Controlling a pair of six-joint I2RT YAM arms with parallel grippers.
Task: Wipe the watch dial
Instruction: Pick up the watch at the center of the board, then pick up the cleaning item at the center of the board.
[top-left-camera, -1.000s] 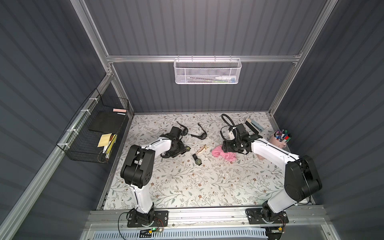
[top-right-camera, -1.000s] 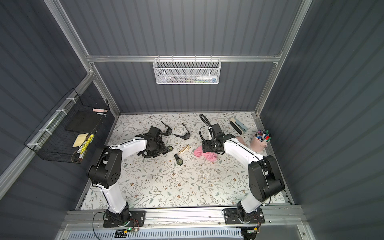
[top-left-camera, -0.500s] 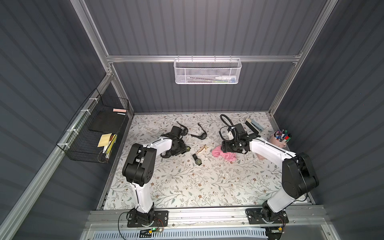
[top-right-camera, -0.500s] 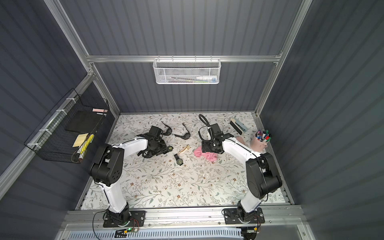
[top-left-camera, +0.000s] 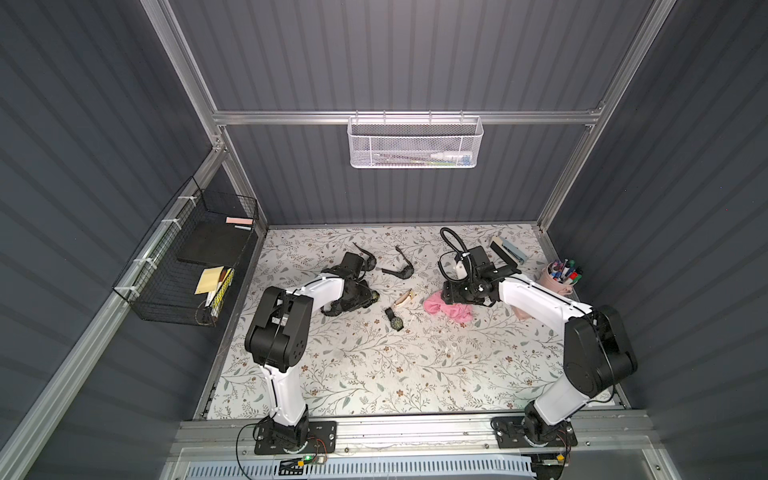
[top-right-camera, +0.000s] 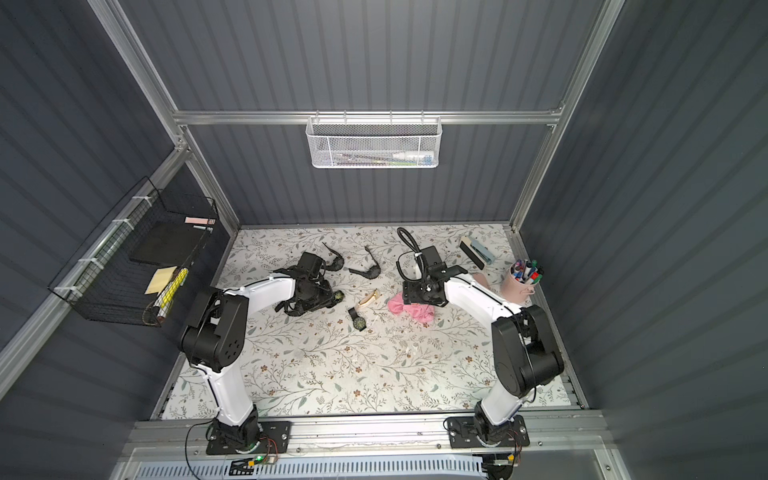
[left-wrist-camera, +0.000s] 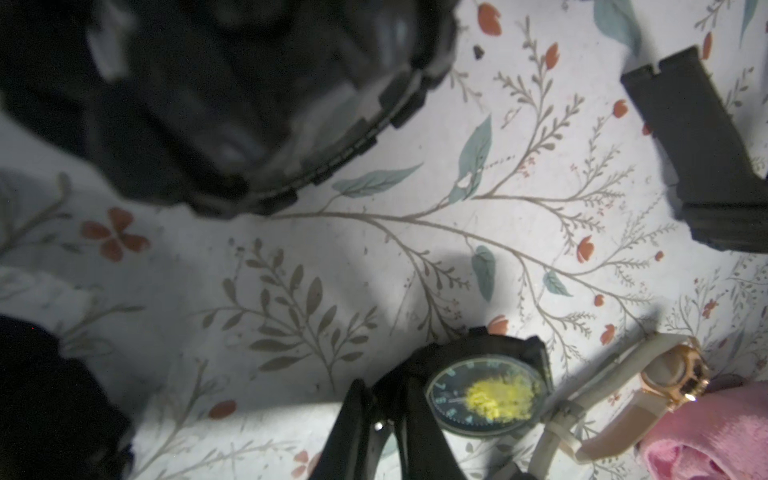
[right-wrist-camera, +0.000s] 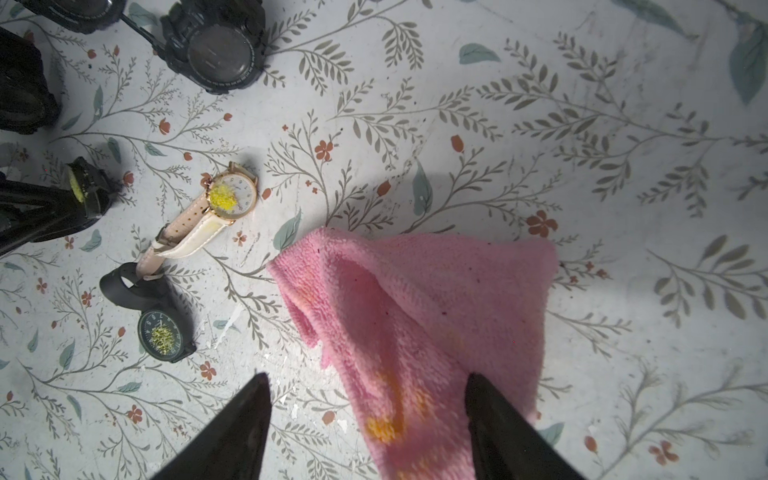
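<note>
Here, the left gripper (left-wrist-camera: 384, 399) pinches its fingers tightly on a black watch (left-wrist-camera: 486, 399), gripping the strap beside the case. The watch's dial is smeared yellow and tilted up. It sits on the left arm's side of the middle of the flowered table (top-left-camera: 374, 374). The right gripper (right-wrist-camera: 368, 378) hangs over a crumpled pink cloth (right-wrist-camera: 436, 299) with its fingers spread wide, grasping nothing. A cream watch (right-wrist-camera: 232, 195) lies between the black watch and the cloth. A loose dark watch (right-wrist-camera: 162, 334) lies near it, and both dials are stained yellow.
</note>
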